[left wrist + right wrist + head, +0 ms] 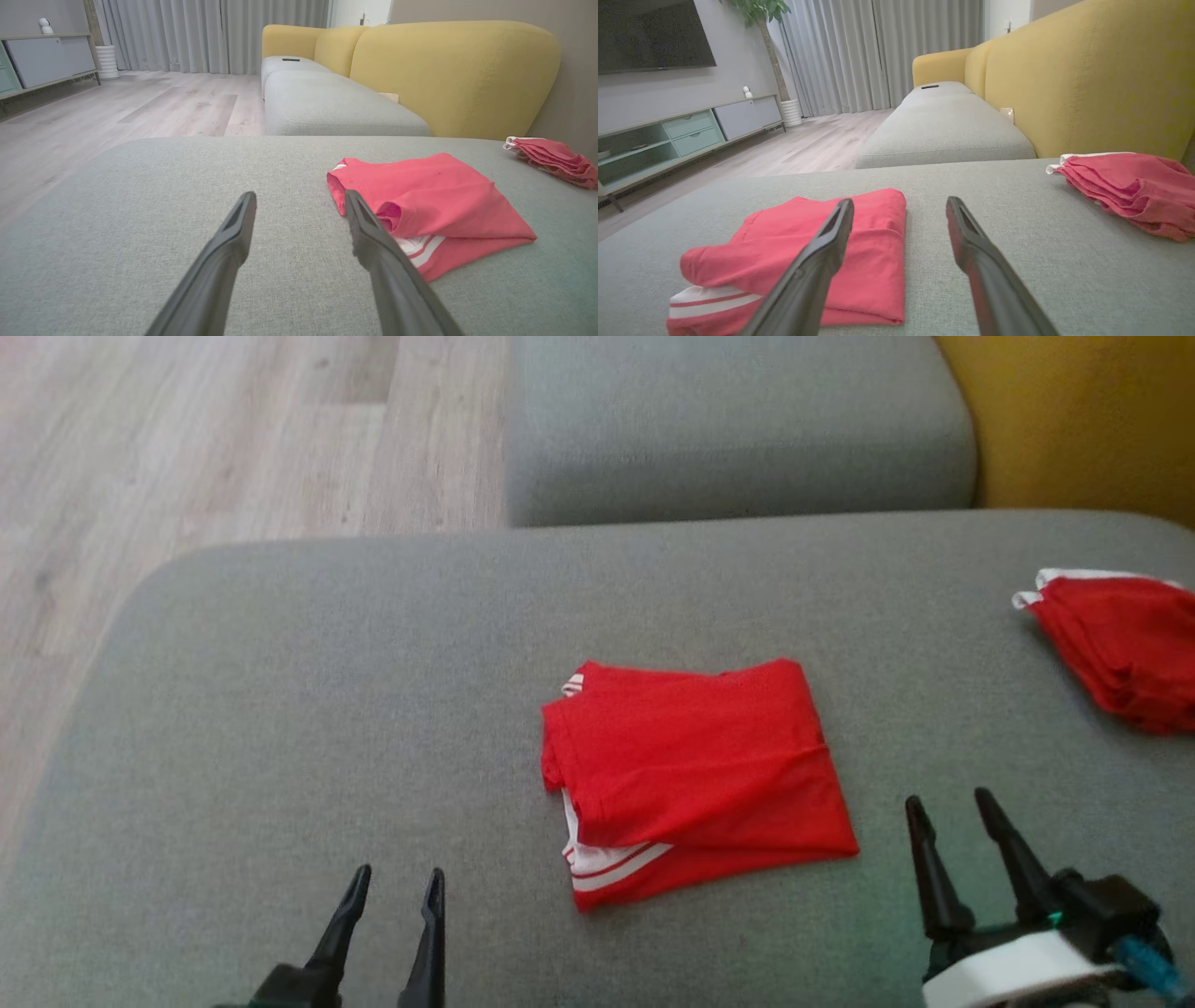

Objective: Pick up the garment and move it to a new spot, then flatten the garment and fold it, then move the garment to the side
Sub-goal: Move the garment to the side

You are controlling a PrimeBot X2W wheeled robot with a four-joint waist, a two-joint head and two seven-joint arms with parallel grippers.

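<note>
My left fingers (341,919) and right fingers (931,873) stand spread apart, holding nothing, either side of the folded red garment (700,765) on the grey cushion (280,709). White stripes (611,868) show at its near left corner.

Garment (695,775) at centre of cushion (280,709), second pile (1120,649) well apart on its right

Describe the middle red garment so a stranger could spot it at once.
Start at the wide grey cushion by the yellow sofa back. Near its middle lies the folded red garment, white stripes at its near left corner. The other red pile sits at the right edge, thicker and rumpled.
</note>
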